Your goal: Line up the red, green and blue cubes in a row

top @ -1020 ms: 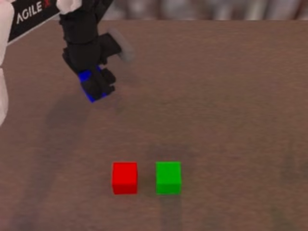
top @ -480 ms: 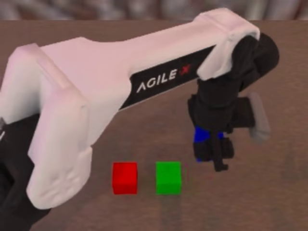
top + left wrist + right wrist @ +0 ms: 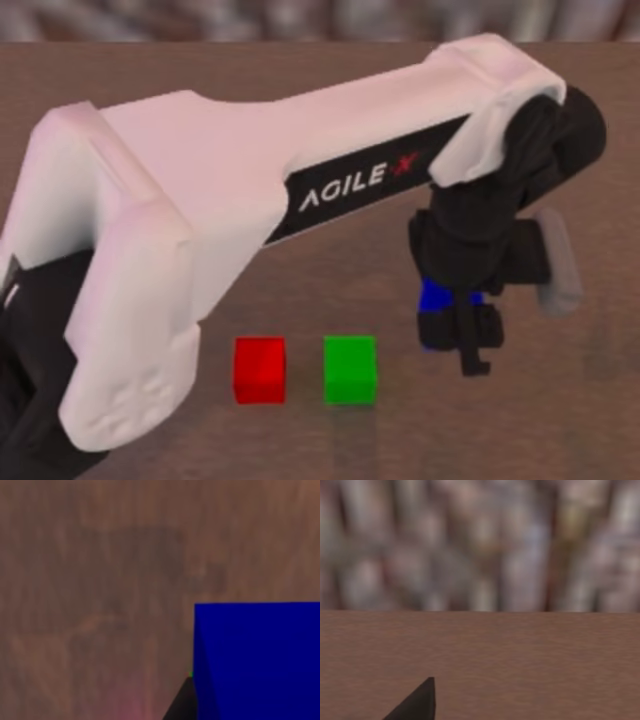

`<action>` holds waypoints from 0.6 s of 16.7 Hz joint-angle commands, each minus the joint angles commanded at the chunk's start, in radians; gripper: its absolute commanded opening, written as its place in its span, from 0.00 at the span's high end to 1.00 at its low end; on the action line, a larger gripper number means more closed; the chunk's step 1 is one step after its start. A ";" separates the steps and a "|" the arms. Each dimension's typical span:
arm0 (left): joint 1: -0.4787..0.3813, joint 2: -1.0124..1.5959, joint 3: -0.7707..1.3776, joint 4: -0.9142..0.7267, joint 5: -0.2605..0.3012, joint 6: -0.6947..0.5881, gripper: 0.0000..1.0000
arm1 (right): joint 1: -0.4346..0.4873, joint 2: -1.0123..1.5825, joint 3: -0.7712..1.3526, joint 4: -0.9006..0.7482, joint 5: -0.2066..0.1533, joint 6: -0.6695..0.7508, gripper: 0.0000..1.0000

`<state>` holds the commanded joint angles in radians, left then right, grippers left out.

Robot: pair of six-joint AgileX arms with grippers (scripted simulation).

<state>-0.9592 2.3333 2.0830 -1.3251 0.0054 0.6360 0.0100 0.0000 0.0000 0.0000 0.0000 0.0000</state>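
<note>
Left gripper (image 3: 460, 335) right of green cube (image 3: 350, 369), fingers clamped on blue cube (image 3: 437, 297) (held above surface (image 3: 300, 290), beside row). Red cube (image 3: 259, 369) just left of green, small gap. Right gripper: fingers' state can't tell.

The top view looks down from above the table (image 3: 300, 440), close enough that the left arm (image 3: 200, 230) fills much of it. The left wrist view faces straight down at the table from very near, the blue cube (image 3: 257, 660) filling one corner; both views share that cube. The right wrist view sits low, looking level across the table (image 3: 520, 655) to a blurred backdrop.
</note>
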 joint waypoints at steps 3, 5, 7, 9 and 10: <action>0.001 0.017 -0.072 0.097 -0.001 -0.004 1.00 | 0.000 0.000 0.000 0.000 0.000 0.000 0.00; -0.001 0.032 -0.129 0.174 0.000 -0.004 1.00 | 0.000 0.000 0.000 0.000 0.000 0.000 0.00; -0.004 0.044 -0.167 0.217 0.001 -0.004 1.00 | 0.000 0.000 0.000 0.000 0.000 0.000 0.00; -0.004 0.046 -0.173 0.223 0.001 -0.004 1.00 | 0.000 0.000 0.000 0.000 0.000 0.000 0.00; -0.004 0.046 -0.173 0.223 0.001 -0.004 1.00 | 0.000 0.000 0.000 0.000 0.000 0.000 0.00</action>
<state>-0.9633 2.3795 1.9104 -1.1025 0.0061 0.6324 0.0100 0.0000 0.0000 0.0000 0.0000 0.0000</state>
